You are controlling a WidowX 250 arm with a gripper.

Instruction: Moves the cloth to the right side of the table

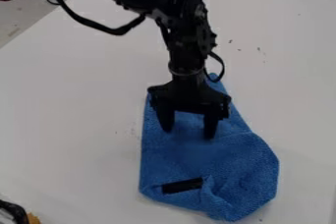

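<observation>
Across the lower middle of the camera view, a bit right of centre, lies one blue cloth (242,159) on one white table (72,110). It tapers to a narrow end at the top, partly behind the gripper (188,132), and spreads wider toward the bottom, where a few folds bunch up near its lower edge. One black strip (182,185) rests on the lower part of the cloth, set at a slight slant beside those folds. One black arm (187,36) comes in from the top edge, with one thick cable (98,25) looping out on its left side and one thinner loop (222,66) on its right. The gripper hangs over the upper half of the cloth, its two fingers (209,122) pointing down and standing well apart, with blue fabric showing between them; whether the tips touch it, I cannot tell. A few dark specks (259,49) dot the table right of the arm. At the lower left corner sits one dark object (13,210) with a yellow-orange part, too cut off to name.
</observation>
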